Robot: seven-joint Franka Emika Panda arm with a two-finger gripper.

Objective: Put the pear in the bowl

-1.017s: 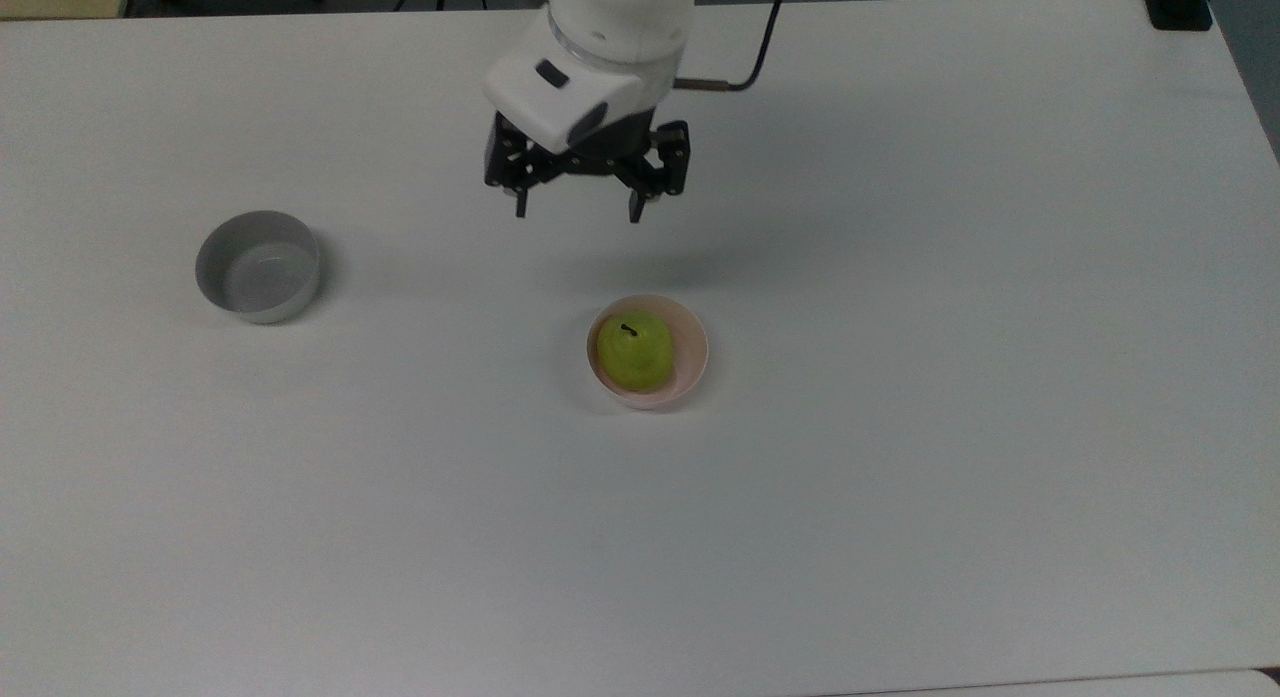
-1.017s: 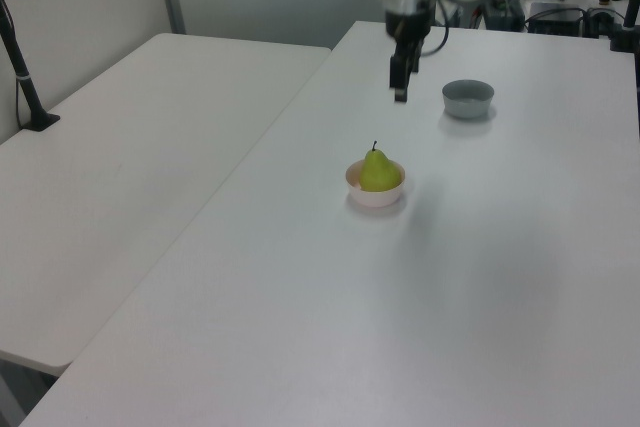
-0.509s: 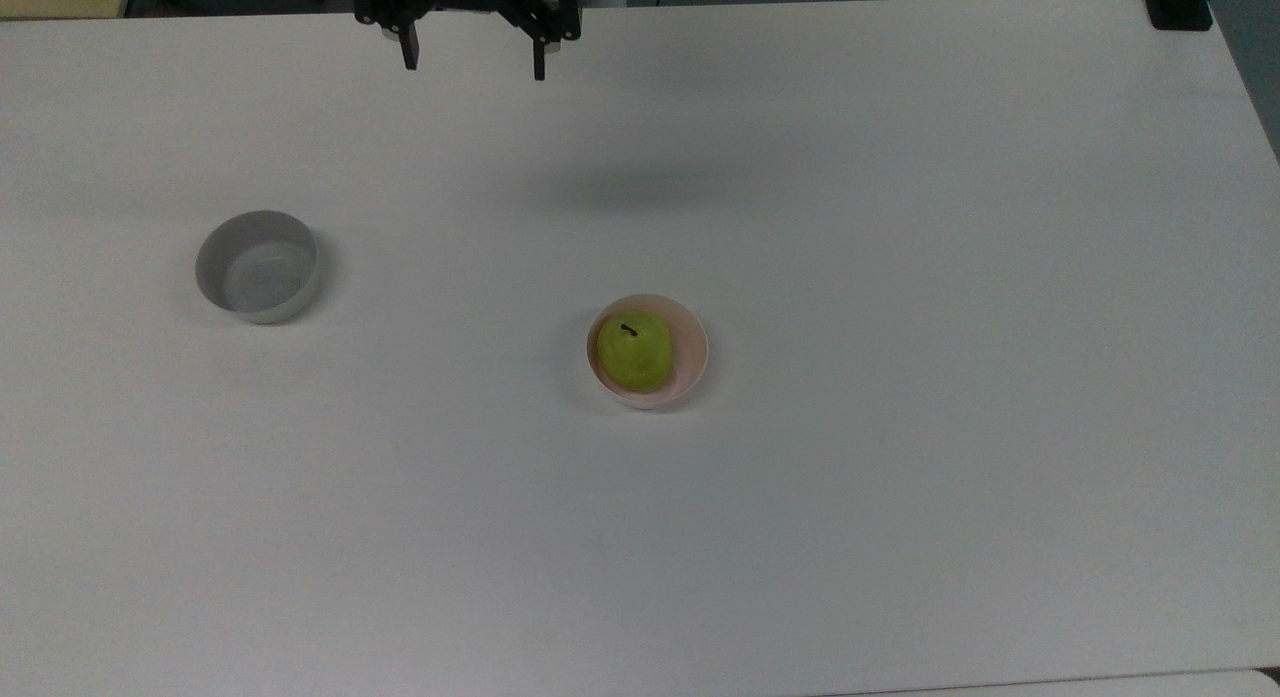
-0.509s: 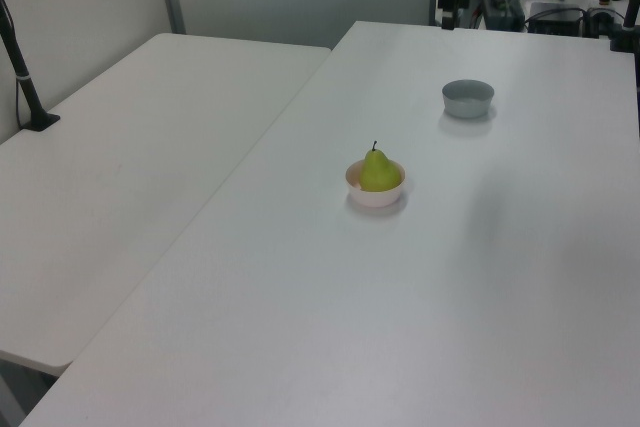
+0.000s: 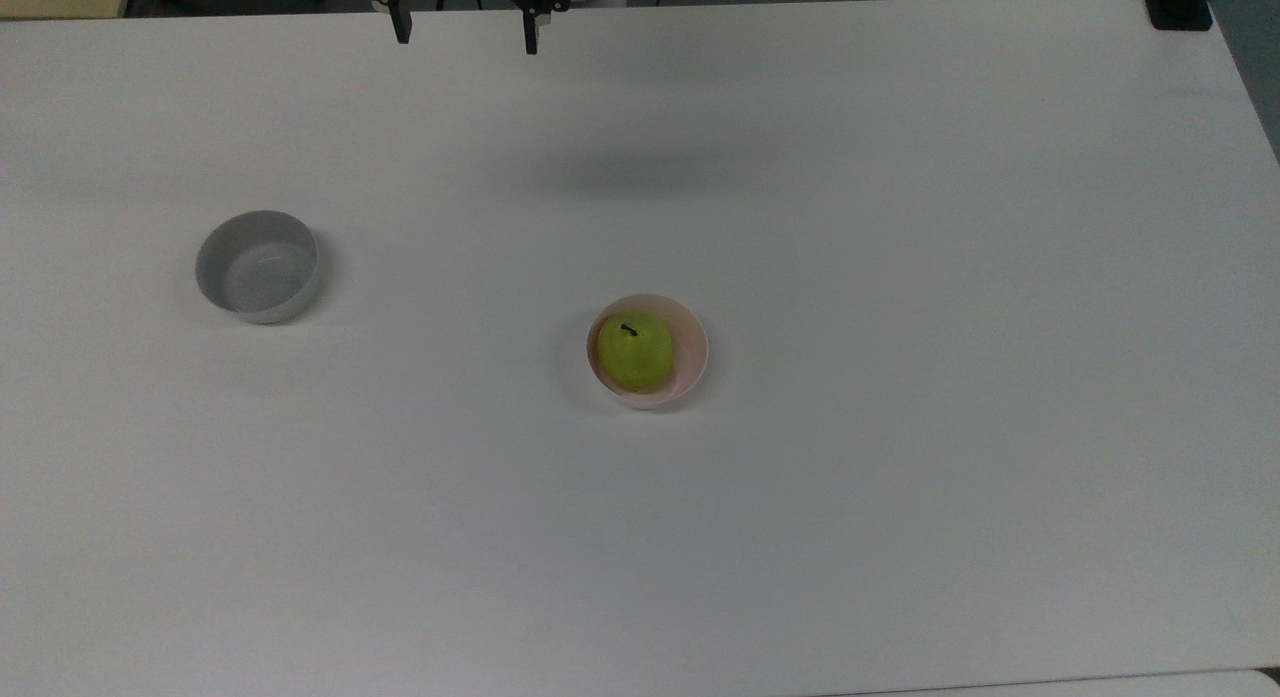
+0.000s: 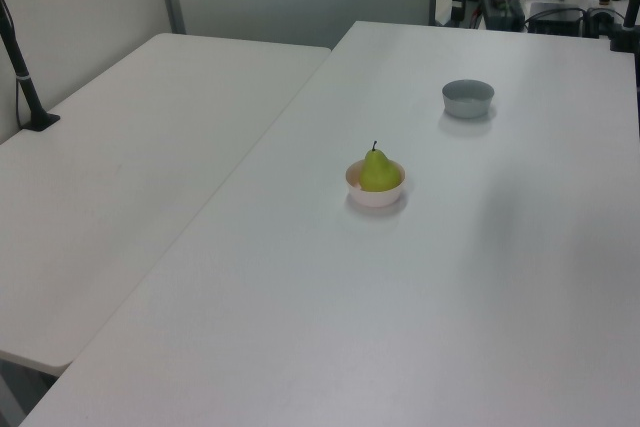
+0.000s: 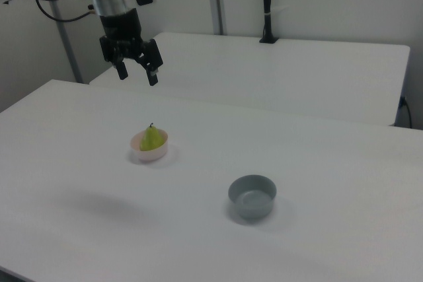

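Observation:
The yellow-green pear (image 5: 633,351) (image 6: 377,171) (image 7: 152,138) stands upright inside the pale pink bowl (image 5: 690,355) (image 6: 377,196) (image 7: 149,152) near the middle of the white table. My gripper (image 5: 465,32) (image 7: 137,74) hangs open and empty, high above the table, at the top edge of the top view, far from the bowl. In the right view it is above and to the left of the pear, fingers pointing down and spread.
A grey bowl (image 5: 258,266) (image 6: 468,98) (image 7: 252,197) sits empty on the table (image 5: 900,477), at the top view's left. A second white table (image 6: 120,167) stands alongside. A black post base (image 5: 1180,7) sits at the top view's upper right corner.
The gripper has risen and drawn back from just above the bowl toward the top view's upper left, staying open. The pear and both bowls have not moved.

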